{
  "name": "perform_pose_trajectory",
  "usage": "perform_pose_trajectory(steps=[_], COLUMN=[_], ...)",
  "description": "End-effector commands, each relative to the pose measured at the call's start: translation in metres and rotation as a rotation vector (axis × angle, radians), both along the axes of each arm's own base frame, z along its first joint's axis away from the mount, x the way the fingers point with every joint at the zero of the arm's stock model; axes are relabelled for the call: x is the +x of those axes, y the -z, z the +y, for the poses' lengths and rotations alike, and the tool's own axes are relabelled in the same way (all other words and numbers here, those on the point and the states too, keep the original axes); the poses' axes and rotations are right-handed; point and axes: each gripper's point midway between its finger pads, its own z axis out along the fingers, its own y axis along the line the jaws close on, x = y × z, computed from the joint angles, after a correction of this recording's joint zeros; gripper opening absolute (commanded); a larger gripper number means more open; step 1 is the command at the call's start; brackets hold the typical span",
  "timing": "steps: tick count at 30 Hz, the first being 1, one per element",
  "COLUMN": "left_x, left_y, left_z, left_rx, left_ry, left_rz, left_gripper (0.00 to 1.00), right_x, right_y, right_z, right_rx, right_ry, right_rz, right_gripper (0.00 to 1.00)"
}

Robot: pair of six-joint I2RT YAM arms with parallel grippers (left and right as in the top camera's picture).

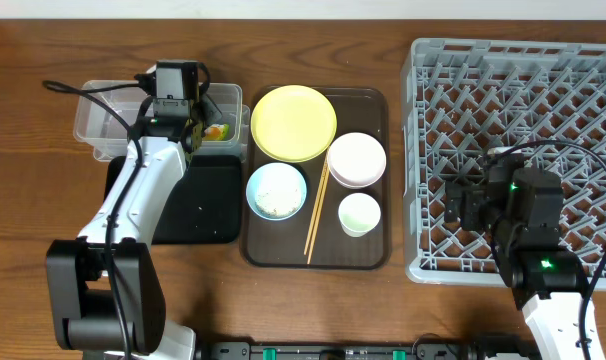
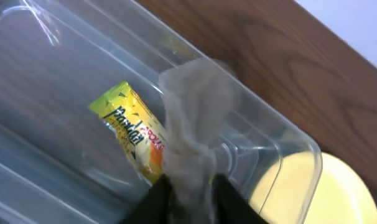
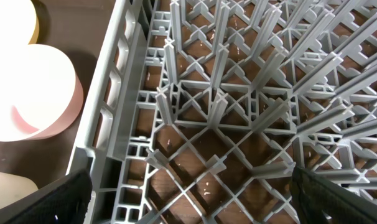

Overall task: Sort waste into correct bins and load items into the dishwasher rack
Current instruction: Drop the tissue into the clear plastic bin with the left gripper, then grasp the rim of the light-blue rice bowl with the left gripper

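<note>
Left jaws pinch crumpled tissue (image 2: 191,118); snack wrapper (image 2: 134,134) beside, in clear tub (image 2: 51,74).

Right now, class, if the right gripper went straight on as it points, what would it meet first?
Most likely the dishwasher rack: the right gripper, fingers open, points down at its grey lattice floor, with nothing between. Which peg or bar comes first is unclear.

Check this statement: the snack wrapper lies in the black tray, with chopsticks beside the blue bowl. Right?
No. The snack wrapper lies in the clear tub, as the left wrist view shows; the chopsticks are beside the blue bowl.
</note>
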Motion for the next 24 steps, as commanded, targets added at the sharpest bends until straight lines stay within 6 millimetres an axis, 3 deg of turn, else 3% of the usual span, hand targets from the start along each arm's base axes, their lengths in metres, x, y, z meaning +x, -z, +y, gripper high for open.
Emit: perform_pose_trajectory(steps=[1,3,5,9,15,24], left_x=[0.001,0.001,0.001,0.001,-0.015,-0.078], left_y=[0.002,0.002,0.001,-0.009,-0.032,0.021], left_z=[0.001,0.001,0.001,-0.013,-0.06,-0.151], left_rx=[-0.027,-0.026,-0.027,-0.05,-0.038,0.024], left_ry=[-0.045,-0.046,-0.044,0.047,0.293,0.591], left_rz=[-0.001,-0.001,-0.003,-0.021,-0.029,0.236], left_gripper=[0.53,0.66,0.69,0.6,0.54,0.55], right_x=[0.003,0.003,0.003,0.003,0.003,0.003], right_y=[-0.008,-0.008,-0.008,-0.008,-0.008,-0.008], right_z=[-0.001,-0.001,-0.001,-0.001,-0.001,-0.001], right_rx=[0.017,0.017,0.017,0.017,0.017,0.017], right_ry=[0.013,0.013,0.013,0.013,0.013,0.013], right_rz=[-0.017,-0.017,-0.017,-0.017,-0.017,-0.016], right_gripper=[0.99,0.99,0.99,0.99,0.99,0.99])
